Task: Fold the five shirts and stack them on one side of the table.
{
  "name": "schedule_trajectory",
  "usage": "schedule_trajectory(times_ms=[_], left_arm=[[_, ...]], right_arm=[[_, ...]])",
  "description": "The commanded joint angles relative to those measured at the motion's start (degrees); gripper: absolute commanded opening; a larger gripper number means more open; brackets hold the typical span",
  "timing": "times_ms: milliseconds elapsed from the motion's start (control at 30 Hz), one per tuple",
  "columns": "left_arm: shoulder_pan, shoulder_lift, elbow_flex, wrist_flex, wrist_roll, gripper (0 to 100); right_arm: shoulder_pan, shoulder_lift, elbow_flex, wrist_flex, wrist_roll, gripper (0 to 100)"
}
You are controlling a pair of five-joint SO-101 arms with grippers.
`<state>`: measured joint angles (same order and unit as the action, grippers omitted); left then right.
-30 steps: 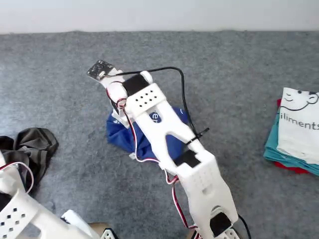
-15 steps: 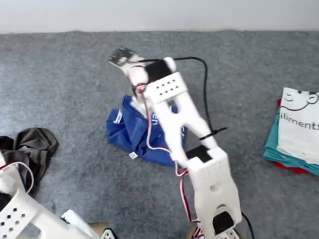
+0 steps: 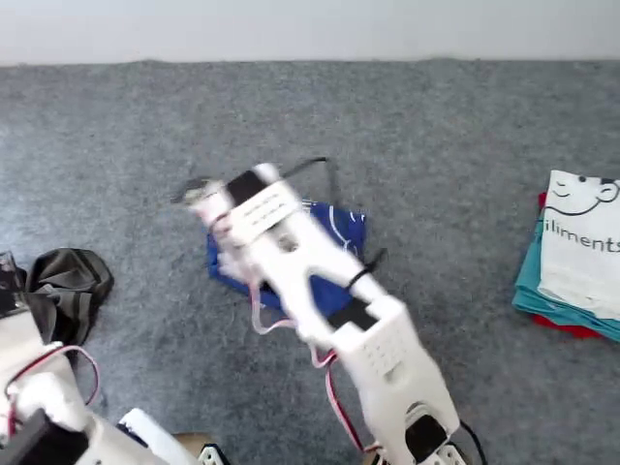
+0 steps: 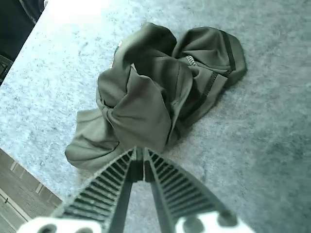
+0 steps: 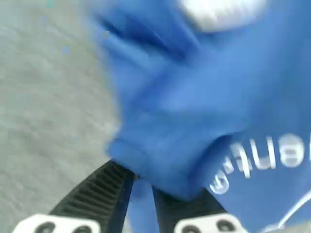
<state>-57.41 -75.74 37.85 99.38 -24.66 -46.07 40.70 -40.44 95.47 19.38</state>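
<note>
A crumpled blue shirt (image 3: 334,228) with white print lies mid-table, partly under my right arm (image 3: 291,257). In the right wrist view the blue shirt (image 5: 194,97) is very close, and my right gripper (image 5: 141,180) is shut on a fold of it. A rumpled dark olive shirt (image 3: 66,279) lies at the table's left side. In the left wrist view my left gripper (image 4: 141,158) hovers shut and empty well above the olive shirt (image 4: 160,92). Several folded shirts (image 3: 579,254) are stacked at the right edge.
Grey felt covers the table (image 3: 455,136), with a pale wall along the far edge. The table's left edge (image 4: 29,160) runs close behind the olive shirt. My left arm (image 3: 44,407) sits at the near left corner. Bare felt lies between the blue shirt and the stack.
My right arm swung up and right, then back left and lower, and its gripper shut on the blue shirt. My left arm shifted at the near left.
</note>
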Motion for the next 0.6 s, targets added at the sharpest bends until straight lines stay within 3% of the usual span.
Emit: schedule_trajectory(times_ms=[0,167,433,567], left_arm=[[-2.73,-4.04,0.13,-0.79,-3.25,2],[-5.89,-6.42,3.12,-2.46,-4.04,2],[-7.65,-6.59,4.53,-2.64,-4.04,2],[-7.65,-6.68,4.7,-2.64,-4.04,2]], right_arm=[[-4.79,-0.57,-13.89,2.68,0.35,1.3],[-1.89,-0.92,-18.99,7.69,0.26,1.1],[12.18,-5.76,-6.68,7.6,0.35,1.1],[12.7,-8.48,1.14,7.43,0.18,1.3]])
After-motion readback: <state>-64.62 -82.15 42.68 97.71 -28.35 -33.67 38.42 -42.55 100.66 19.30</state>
